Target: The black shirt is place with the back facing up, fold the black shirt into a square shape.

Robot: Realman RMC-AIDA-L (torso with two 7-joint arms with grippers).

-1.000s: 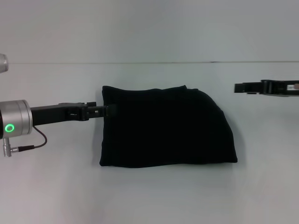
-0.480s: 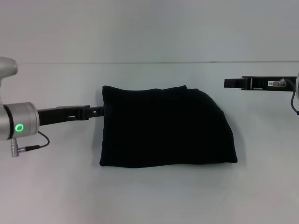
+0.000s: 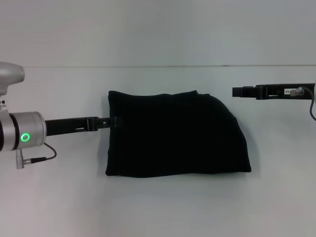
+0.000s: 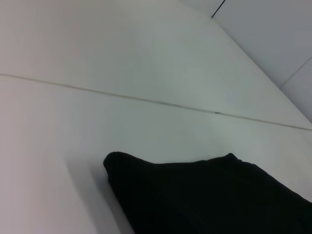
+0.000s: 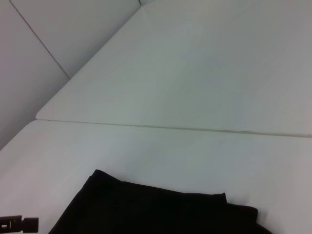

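The left gripper (image 3: 116,121) is positioned at the left edge of the black shirt (image 3: 175,133), with its tip overlapping the upper part of that edge. It is seen edge-on as a thin dark bar, so whether its fingers are apart, together, or clamped on cloth cannot be told. Behind the gripper, the left arm is extended sideways to a silver wrist housing (image 3: 19,136) carrying a lit green ring, with a cable hung beneath it.

The shirt is spread outward from the left gripper's tip toward the right arm. It is laid flat on the white table (image 3: 158,207) as a folded bundle, with a straight left edge, a wavy near edge and a rounded far right corner. No lettering is shown on its upper face. In the left wrist view, a rounded corner of the shirt (image 4: 204,195) is seen lying on the table.

The right gripper (image 3: 238,91) is held clear of the shirt, beyond its far right corner and well apart from the cloth. It is also seen edge-on; its finger state cannot be told. In the right wrist view, the shirt's far edge (image 5: 161,209) is seen.
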